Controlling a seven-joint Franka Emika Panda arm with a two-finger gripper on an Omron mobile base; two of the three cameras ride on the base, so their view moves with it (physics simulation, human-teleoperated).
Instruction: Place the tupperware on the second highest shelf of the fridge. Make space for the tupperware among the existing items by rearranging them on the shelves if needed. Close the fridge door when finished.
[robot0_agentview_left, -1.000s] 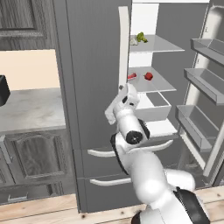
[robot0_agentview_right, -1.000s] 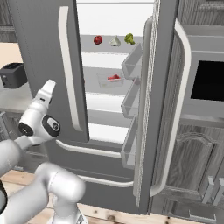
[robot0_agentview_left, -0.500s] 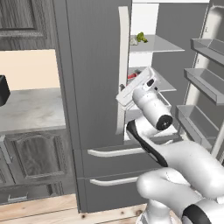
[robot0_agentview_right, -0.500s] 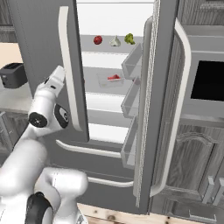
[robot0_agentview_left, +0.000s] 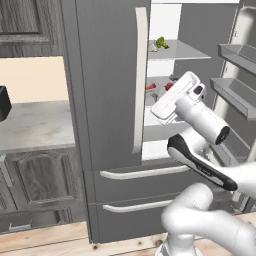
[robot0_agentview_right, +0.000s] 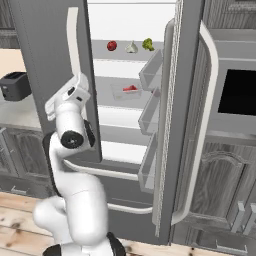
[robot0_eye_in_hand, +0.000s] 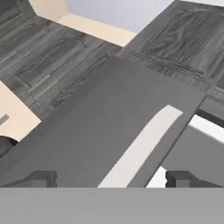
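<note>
The fridge (robot0_agentview_left: 105, 100) has its left door shut and its right door (robot0_agentview_right: 172, 125) swung open. The tupperware (robot0_agentview_right: 127, 90), a clear tub with red food, stands on the second shelf from the top (robot0_agentview_right: 107, 102); in the left base view the tupperware (robot0_agentview_left: 151, 87) peeks out beside the door handle. One shelf higher lie a red fruit (robot0_agentview_right: 112, 45), a white bulb (robot0_agentview_right: 131, 47) and a green vegetable (robot0_agentview_right: 148, 44). My hand (robot0_agentview_left: 175, 97) hangs in front of the opening, near the left door's edge. My gripper (robot0_eye_in_hand: 111, 179) is open and empty, facing that door's pale handle (robot0_eye_in_hand: 140, 148).
The open right door carries several bins (robot0_agentview_right: 150, 115) that jut toward the opening. A black toaster (robot0_agentview_right: 15, 85) sits on the counter (robot0_agentview_left: 35, 125) to the left. A dark oven window (robot0_agentview_right: 240, 92) lies to the right of the fridge. Two drawers (robot0_agentview_left: 135, 192) close the fridge's bottom.
My arm has swung up and to the right, bringing the hand from the left door's front to the edge of the opening. The jaws stayed wide apart.
</note>
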